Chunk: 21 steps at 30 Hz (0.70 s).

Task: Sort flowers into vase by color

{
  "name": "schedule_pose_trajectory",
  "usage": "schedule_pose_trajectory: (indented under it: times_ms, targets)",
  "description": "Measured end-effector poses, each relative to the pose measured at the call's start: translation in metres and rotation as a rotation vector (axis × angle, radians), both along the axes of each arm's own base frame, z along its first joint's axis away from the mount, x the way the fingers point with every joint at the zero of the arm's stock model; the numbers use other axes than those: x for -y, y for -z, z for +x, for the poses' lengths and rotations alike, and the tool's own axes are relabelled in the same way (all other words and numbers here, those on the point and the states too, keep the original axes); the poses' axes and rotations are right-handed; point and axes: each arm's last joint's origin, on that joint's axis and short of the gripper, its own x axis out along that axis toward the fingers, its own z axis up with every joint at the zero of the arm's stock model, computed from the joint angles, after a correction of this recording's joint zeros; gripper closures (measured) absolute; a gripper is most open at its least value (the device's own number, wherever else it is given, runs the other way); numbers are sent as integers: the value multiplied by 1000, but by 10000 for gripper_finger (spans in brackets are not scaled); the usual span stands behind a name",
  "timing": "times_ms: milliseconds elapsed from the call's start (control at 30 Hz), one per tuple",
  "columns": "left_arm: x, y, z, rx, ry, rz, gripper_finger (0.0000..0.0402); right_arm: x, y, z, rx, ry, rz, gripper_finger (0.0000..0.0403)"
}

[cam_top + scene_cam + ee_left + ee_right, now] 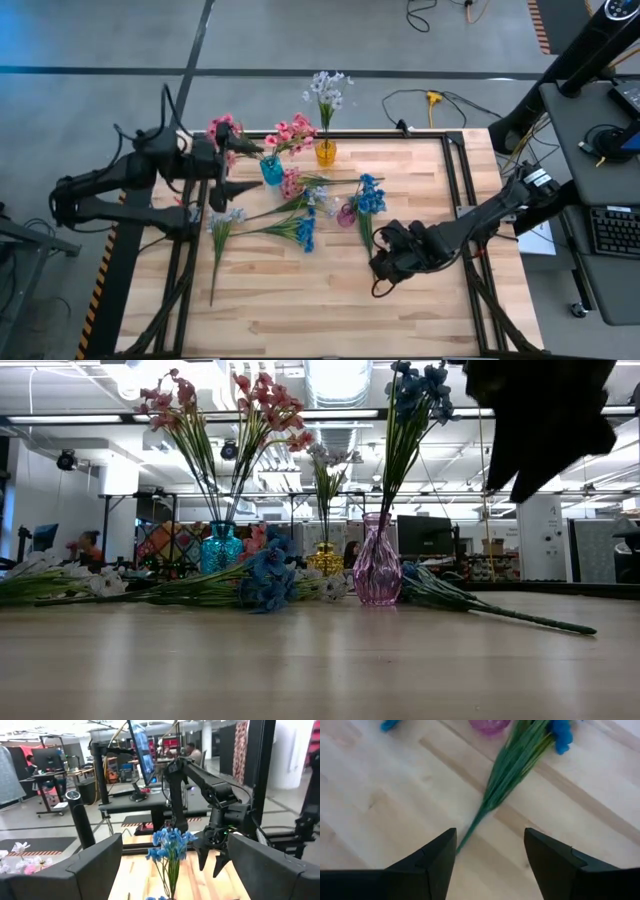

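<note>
A pink vase near the table's middle holds blue flowers. At the back, a teal vase holds pink flowers and a yellow vase holds white ones. Loose white, blue and pink sprays lie flat on the table. One blue spray's green stem lies beside the pink vase. My right gripper hovers open above that stem's free end. My left gripper is open, held level above the table's left side.
Bare wood spreads across the near half of the table. Black frame rails run along the table's sides. A desk with a keyboard stands off the right edge.
</note>
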Motion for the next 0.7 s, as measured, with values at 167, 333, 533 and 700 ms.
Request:
schedule_pose_trajectory:
  times_ms: [167,333,533,700]
  targets:
    - [19,2,4,-10,58,27,61,7,22,0,46,34,-53,149]
    - [36,18,5,-40,153,23,61,11,33,0,91,54,-78,132]
    - [44,42,8,48,188,-9,61,13,38,-2,92,58,-90,129]
    - [44,63,9,75,189,-35,61,12,37,1,126,64,-92,129]
